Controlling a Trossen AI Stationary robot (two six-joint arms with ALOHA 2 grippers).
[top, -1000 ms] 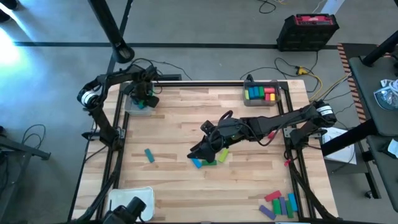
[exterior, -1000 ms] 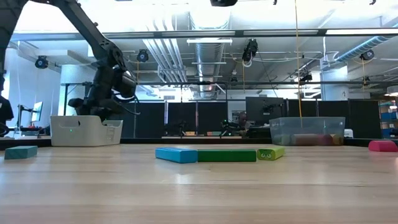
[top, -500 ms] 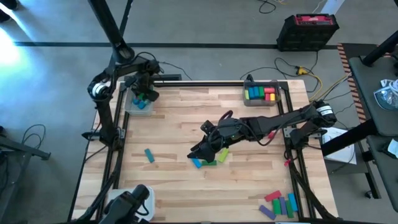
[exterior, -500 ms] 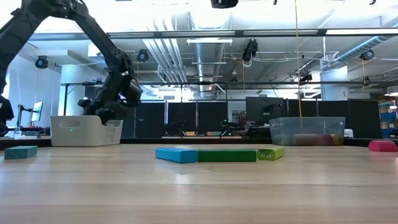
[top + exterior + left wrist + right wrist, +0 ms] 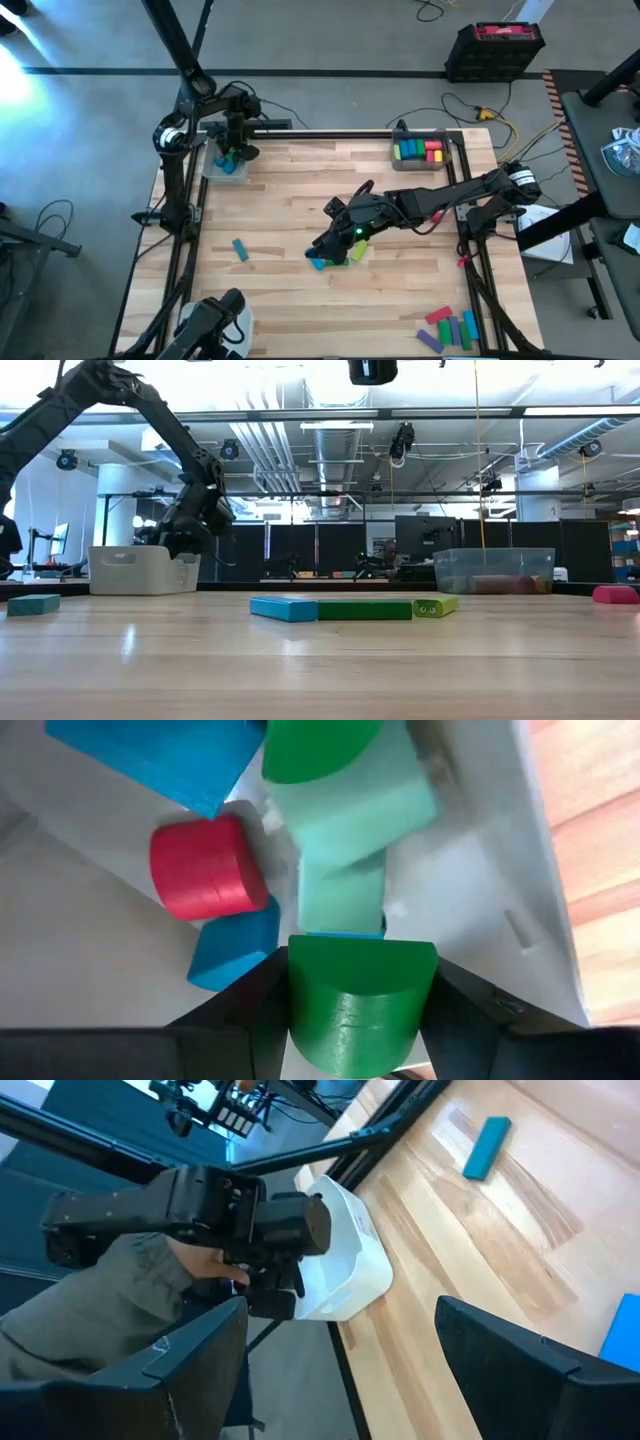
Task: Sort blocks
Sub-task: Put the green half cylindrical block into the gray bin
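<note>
You are working over a pale wooden table (image 5: pixel 280 200) set on a grey floor. Your left gripper (image 5: pixel 235 152) is hanging over the white tray (image 5: pixel 211 169) at the far left corner, its fingers (image 5: pixel 262 1010) clamping a green block (image 5: pixel 360 1002) above the red, blue and teal blocks lying in that tray. Your right gripper (image 5: pixel 322 246) is reaching to mid-table, just beside a row of blue block (image 5: pixel 284 608), green bar (image 5: pixel 364 609) and yellow-green block (image 5: pixel 436 605); its fingers are standing apart, holding nothing. A teal block (image 5: pixel 240 249) is lying alone, left of that row.
</note>
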